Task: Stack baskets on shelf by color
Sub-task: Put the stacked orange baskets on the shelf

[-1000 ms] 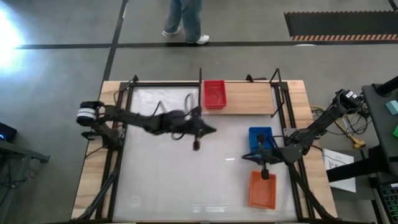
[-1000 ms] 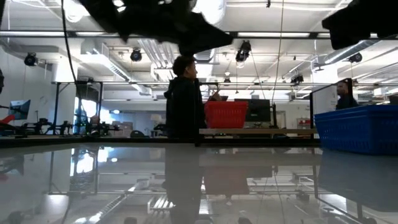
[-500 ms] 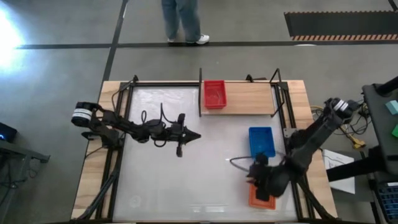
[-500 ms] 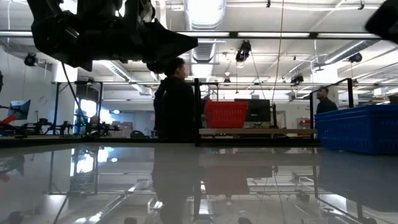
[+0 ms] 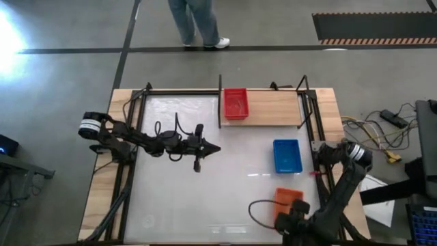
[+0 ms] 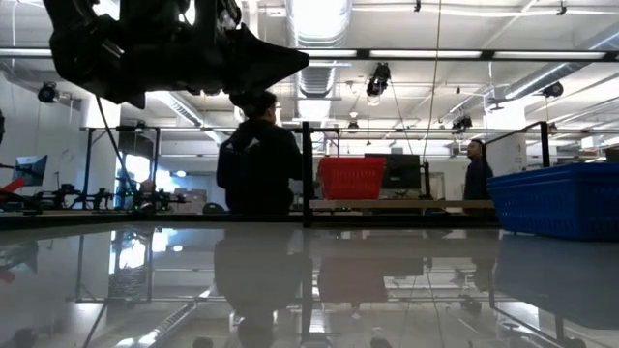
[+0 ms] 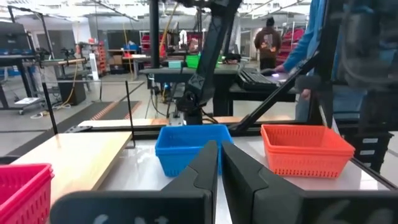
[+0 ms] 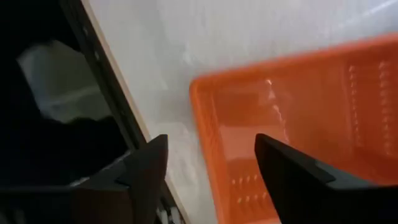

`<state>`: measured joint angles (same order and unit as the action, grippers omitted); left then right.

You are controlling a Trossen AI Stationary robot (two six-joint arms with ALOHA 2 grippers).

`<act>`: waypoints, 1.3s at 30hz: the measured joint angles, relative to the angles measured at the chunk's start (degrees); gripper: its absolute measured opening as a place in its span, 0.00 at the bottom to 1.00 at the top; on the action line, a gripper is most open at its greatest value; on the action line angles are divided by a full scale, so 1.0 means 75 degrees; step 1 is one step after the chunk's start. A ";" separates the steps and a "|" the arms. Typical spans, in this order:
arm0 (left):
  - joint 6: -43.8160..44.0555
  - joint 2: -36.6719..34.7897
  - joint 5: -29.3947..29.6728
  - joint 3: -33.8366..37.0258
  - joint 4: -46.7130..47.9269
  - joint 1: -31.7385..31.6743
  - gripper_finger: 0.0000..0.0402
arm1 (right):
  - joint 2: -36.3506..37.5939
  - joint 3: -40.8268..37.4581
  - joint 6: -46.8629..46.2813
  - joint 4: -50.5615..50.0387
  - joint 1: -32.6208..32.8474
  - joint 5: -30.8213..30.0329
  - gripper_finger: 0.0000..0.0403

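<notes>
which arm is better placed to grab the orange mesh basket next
Right. The right gripper is open, its fingers straddling the rim of the orange plastic mesh basket. The left gripper is shut, mid-table and far from it.

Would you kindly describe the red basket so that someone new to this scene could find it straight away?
Start at the white table and look to its far edge, where a light-wood shelf runs between black posts. The red basket sits on that shelf's left end. It is the only basket on the shelf: the blue basket and the orange basket lie on the tabletop, on the right.
</notes>
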<state>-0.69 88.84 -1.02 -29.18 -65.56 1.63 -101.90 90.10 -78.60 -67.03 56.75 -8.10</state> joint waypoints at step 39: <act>0.0041 0.0006 -0.0008 0.0040 0.0008 0.0137 0.01 | -0.0359 0.2806 0.6136 -0.3042 -0.1616 -0.2292 0.02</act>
<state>-0.38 88.88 -1.08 -28.88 -65.49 2.66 -104.60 111.14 -32.58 -89.85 44.63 -25.29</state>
